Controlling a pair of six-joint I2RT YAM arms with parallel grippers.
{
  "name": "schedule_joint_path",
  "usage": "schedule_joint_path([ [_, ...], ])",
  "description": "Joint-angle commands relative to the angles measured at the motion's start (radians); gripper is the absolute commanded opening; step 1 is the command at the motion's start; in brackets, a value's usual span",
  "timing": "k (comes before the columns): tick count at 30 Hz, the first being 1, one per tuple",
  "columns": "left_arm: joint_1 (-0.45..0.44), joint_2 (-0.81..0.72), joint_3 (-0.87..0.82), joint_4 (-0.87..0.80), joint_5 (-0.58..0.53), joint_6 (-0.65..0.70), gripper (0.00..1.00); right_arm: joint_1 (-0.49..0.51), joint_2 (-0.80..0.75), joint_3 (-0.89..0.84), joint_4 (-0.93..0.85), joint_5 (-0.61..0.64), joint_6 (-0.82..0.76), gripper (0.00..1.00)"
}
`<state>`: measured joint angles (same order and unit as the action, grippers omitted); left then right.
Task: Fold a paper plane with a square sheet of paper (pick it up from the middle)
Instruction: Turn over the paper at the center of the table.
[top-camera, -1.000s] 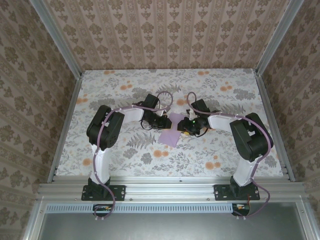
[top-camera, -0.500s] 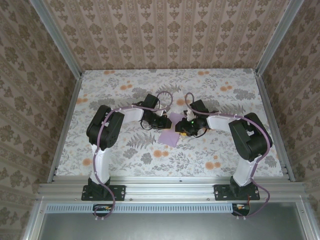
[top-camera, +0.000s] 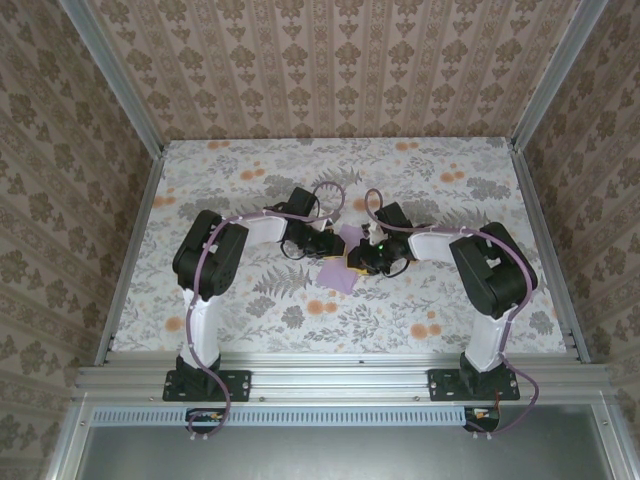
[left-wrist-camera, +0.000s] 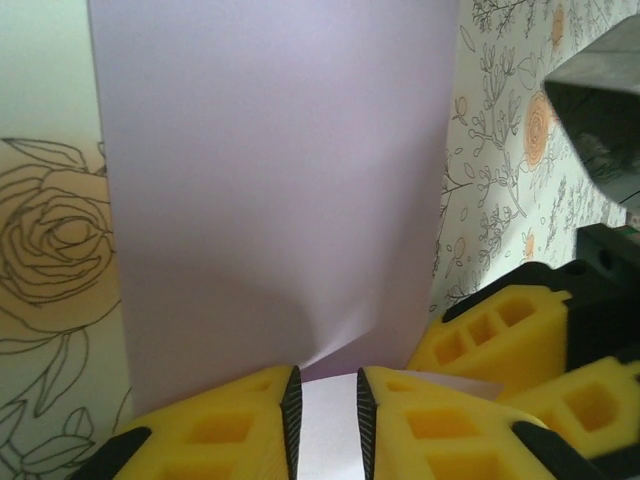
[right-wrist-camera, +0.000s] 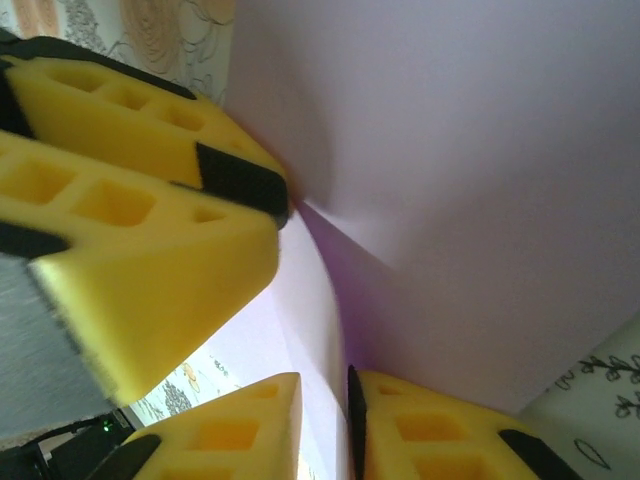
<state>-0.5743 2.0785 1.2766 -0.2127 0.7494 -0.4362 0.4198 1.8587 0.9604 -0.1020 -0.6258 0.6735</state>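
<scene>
In the top external view, the sheet of paper was seen lying on the floral bench, with its far part lifted between the two arms. The left arm was bent at the elbow to the left of the sheet, with its forearm reaching rightward. The left end effector was set against the sheet's far left edge. The right arm was folded in mirror fashion to the right of the sheet, and the right end effector was set against the sheet's right edge. Both wrists were held low, close above the sheet.

In the left wrist view, the sheet was seen stretching away from the left end effector. Its yellow fingers were drawn to a narrow slit, with the sheet's near edge loose in it. A soft buckle was raised in the sheet just ahead of the fingers. The right end effector's yellow fingers were seen just beside the sheet's near right corner.

In the right wrist view, the sheet was seen curving up and away from the right end effector. Its fingers were nearly closed, with the sheet's edge caught between them. The left end effector's fingers were seen on the left of the sheet, their tips touching it where a crease began.
</scene>
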Motion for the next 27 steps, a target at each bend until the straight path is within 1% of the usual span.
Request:
schedule_joint_path([
  [1, 0.016, -0.047, 0.005, -0.008, 0.001, -0.014, 0.31, 0.005, 0.014, -0.002, 0.019, -0.028, 0.010, 0.18],
  [6, 0.035, -0.135, 0.014, -0.056, -0.013, -0.002, 0.45, 0.004, -0.007, 0.004, 0.029, -0.041, 0.014, 0.07],
  [11, 0.071, -0.255, -0.024, -0.102, -0.047, 0.004, 0.55, 0.001, -0.033, 0.001, 0.083, -0.086, 0.052, 0.02],
  [16, 0.089, -0.345, -0.110, -0.087, -0.060, -0.039, 0.60, 0.000, -0.064, -0.004, 0.148, -0.129, 0.101, 0.02],
  [22, 0.093, -0.404, -0.249, 0.090, -0.006, -0.186, 0.62, -0.003, -0.117, -0.004, 0.186, -0.163, 0.139, 0.01],
  [27, 0.094, -0.439, -0.348, 0.309, 0.011, -0.351, 0.63, -0.009, -0.152, -0.003, 0.207, -0.183, 0.165, 0.01],
])
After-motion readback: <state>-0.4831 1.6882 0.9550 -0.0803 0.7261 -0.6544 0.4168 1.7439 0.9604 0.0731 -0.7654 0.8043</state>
